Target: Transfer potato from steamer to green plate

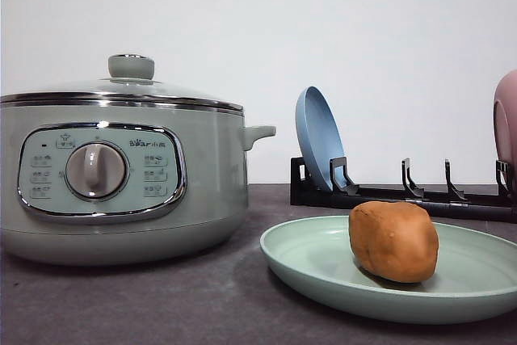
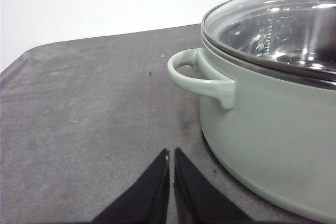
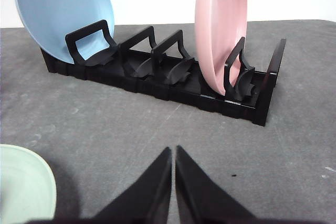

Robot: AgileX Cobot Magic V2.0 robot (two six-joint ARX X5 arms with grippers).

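**Potato rests on green plate beside lidded steamer**

The potato [image 1: 394, 241], orange-brown and lumpy, sits on the green plate [image 1: 307, 260] at the near right of the dark grey bench [image 1: 202, 296], slightly left of the plate's centre and upright on its broad end. To the left, a little farther back and apart from the plate, stands the steamer [image 1: 121, 175], its glass lid [image 1: 129, 86] seated on the chrome rim, dial panel facing forward and one side handle [image 1: 260, 132] pointing right toward the plate. Beyond the plate, a black dish rack [image 1: 404, 193] runs along the far right of the bench; a blue plate [image 1: 319, 139] stands on edge in its left slot and a pink dish [image 1: 506, 123] in its right end.

The left tool [image 2: 171, 153] is above bare bench beside the steamer's other handle [image 2: 202, 80], its black fingers [image 2: 152, 192] closed tip to tip and gripping nothing. The right tool [image 3: 174, 150] is likewise pressed together and empty over the bench in front of the rack, with the green plate's rim [image 3: 31, 182] just to one side of it.
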